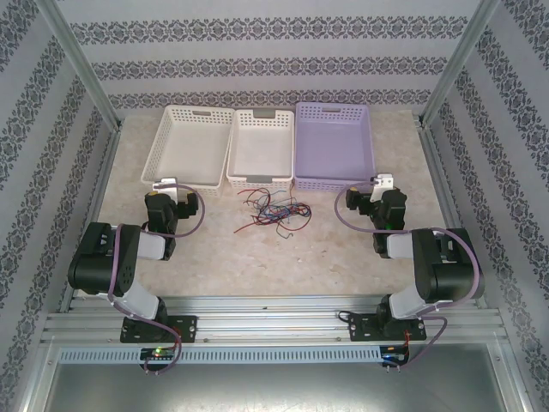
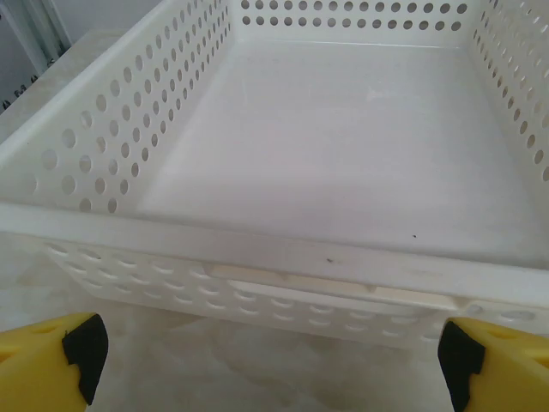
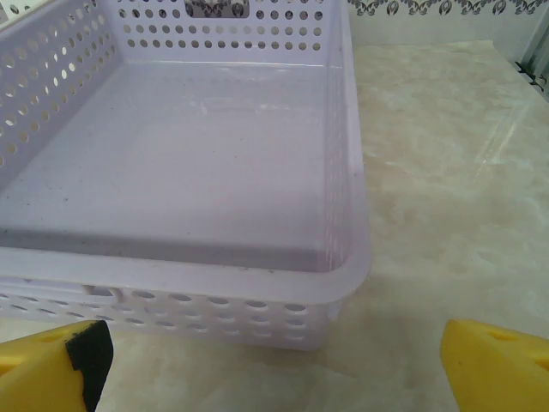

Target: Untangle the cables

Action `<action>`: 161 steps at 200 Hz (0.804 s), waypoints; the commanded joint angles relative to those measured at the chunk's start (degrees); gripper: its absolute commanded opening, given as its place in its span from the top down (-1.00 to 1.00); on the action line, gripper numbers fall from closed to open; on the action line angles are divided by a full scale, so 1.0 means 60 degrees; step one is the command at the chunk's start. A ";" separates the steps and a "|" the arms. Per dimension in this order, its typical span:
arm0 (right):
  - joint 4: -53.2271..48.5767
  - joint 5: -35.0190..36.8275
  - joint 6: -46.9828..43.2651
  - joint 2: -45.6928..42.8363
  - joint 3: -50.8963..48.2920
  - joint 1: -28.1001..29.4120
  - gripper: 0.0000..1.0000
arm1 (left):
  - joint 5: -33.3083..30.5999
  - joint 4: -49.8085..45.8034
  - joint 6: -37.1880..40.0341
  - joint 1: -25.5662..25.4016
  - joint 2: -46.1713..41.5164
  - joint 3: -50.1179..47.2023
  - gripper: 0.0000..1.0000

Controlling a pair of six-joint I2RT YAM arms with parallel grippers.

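We are looking down at the cables (image 1: pixel 273 210), which are lying in one loose tangle of red, black and blue strands on the table (image 1: pixel 343 257). The tangle is sitting just in front of the white basket (image 1: pixel 260 150), the middle one of three lined up along the far side, and roughly midway between the two arms.

The left pincer (image 2: pixel 273 360) is hovering over the table and facing the near wall of the cream basket (image 2: pixel 257 275), close to it. Its yellow fingers (image 2: pixel 43 365) are standing wide apart at the lower corners of the wrist view, and we are seeing nothing gripped between them.

The right pincer (image 3: pixel 274 360) is pointing at the near right corner of the purple basket (image 3: pixel 257 292), also over bare table. Its jaws are spreading just as wide, and it is holding nothing either.

Both pincers are sitting well apart from the cables, one to each side of the tangle.
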 commanded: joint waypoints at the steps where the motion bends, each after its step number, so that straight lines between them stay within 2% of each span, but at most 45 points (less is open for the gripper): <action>1: 0.0050 -0.0157 -0.0012 -0.0080 0.0200 -0.0022 -0.97 | 0.0118 0.0192 0.0180 0.0005 -0.0057 0.0050 -1.00; 161: -0.0058 -0.0233 -0.0004 -0.0227 0.0274 0.0001 -0.97 | 0.0119 0.0191 0.0180 0.0005 -0.0057 0.0057 -1.00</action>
